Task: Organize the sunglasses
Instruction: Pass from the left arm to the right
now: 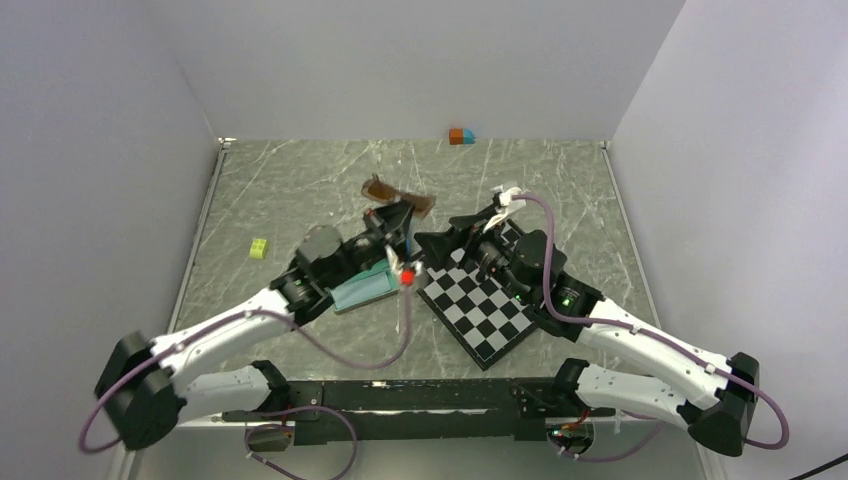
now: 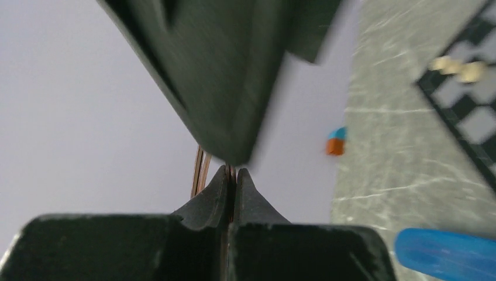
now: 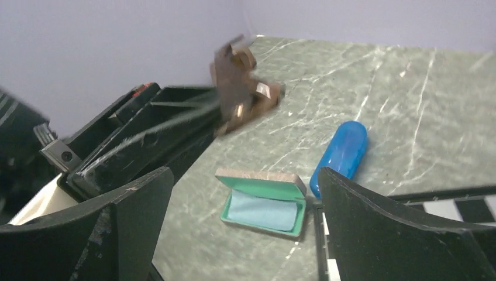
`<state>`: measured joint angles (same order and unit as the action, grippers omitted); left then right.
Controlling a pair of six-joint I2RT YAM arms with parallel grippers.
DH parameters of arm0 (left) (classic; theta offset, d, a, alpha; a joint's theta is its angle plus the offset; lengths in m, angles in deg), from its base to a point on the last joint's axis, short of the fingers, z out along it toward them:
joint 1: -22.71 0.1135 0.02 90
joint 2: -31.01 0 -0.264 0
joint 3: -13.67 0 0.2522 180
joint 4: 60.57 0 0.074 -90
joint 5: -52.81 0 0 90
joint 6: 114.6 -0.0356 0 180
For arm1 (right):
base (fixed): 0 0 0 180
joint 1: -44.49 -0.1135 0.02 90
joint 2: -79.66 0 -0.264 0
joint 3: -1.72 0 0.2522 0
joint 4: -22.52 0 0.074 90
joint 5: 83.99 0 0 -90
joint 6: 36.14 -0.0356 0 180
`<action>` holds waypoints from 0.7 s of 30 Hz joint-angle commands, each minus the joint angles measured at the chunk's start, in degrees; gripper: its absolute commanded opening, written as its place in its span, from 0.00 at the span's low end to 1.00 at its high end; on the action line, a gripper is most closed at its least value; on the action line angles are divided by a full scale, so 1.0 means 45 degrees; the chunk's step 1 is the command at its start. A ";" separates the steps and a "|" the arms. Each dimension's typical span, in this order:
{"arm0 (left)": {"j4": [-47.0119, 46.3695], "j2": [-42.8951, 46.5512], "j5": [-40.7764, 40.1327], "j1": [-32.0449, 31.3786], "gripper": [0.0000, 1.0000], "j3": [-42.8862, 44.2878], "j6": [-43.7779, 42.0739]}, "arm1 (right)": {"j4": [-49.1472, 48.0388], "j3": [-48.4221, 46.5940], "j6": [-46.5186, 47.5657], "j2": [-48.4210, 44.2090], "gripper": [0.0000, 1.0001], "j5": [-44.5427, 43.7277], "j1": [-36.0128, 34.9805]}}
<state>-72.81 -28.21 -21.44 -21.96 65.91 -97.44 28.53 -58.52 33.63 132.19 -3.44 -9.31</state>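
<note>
Left gripper (image 2: 232,174) pinches the brown pair (image 1: 398,193) by a thin temple, lenses at twelve o'clock; it may swivel loose. Right gripper (image 3: 243,175) gapes empty.

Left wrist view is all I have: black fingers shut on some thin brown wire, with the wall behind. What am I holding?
Observer: The left gripper is shut on the thin brown-framed sunglasses. The top view shows their brown lenses beyond its fingertips.
Operator: Is there a case to put them in?
Observer: Yes. An open teal hard case with a light-blue cloth inside lies beside the blue capsule-shaped case.
Operator: And the right gripper?
Observer: The right gripper is open and empty, facing that teal case.
</note>
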 commanded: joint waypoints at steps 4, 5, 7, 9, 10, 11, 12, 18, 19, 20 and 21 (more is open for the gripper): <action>-0.9458 -0.4471 -0.7489 -0.1444 0.00 0.1490 -0.1576 | -0.3805 0.1369 -0.4099 -0.0216 1.00 -0.3432 -0.0017; -1.0182 -0.4969 -0.7756 -0.1620 0.00 0.1557 -0.2067 | -0.4308 0.1560 -0.4016 -0.0249 0.99 -0.3796 -0.0017; -1.0949 -0.5768 -0.8239 -0.2005 0.00 0.1815 -0.2640 | -0.5438 0.1872 -0.3758 -0.0150 0.97 -0.4388 -0.0003; -1.0646 -0.6188 -0.8757 -0.2363 0.00 0.2237 -0.2436 | -0.6432 0.1914 -0.3277 0.0143 0.94 -0.4424 0.0021; -1.0382 -0.6260 -0.8961 -0.2499 0.00 0.2424 -0.2201 | -0.6651 0.1813 -0.2958 0.0340 0.93 -0.4189 0.0022; -1.0171 -0.6259 -0.9087 -0.2602 0.00 0.2566 -0.1884 | -0.6881 0.1696 -0.2542 0.0548 0.91 -0.3993 0.0047; -0.9758 -0.6135 -0.9137 -0.2702 0.00 0.2580 -0.1654 | -0.7054 0.1579 -0.2234 0.0755 0.90 -0.3829 0.0069; -0.9108 -0.5532 -0.8998 -0.3014 0.00 0.2419 -0.0891 | -0.5737 0.0728 -0.3123 0.1427 0.78 -0.2841 0.1000; -0.9057 -0.5529 -0.8945 -0.3049 0.00 0.2381 -0.1127 | -0.5880 0.0752 -0.3276 0.1512 0.77 -0.2387 0.1267; -0.9329 -0.5582 -0.8751 -0.3117 0.00 0.2200 -0.1422 | -0.5969 0.0733 -0.3444 0.1581 0.76 -0.1798 0.1577; -0.9783 -0.5630 -0.8502 -0.3179 0.00 0.1958 -0.1791 | -0.5887 0.0611 -0.3611 0.1658 0.75 -0.1068 0.1992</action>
<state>-109.66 -55.71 -63.85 -32.82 73.74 -104.37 1.50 -53.65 20.21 137.46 -17.62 -4.90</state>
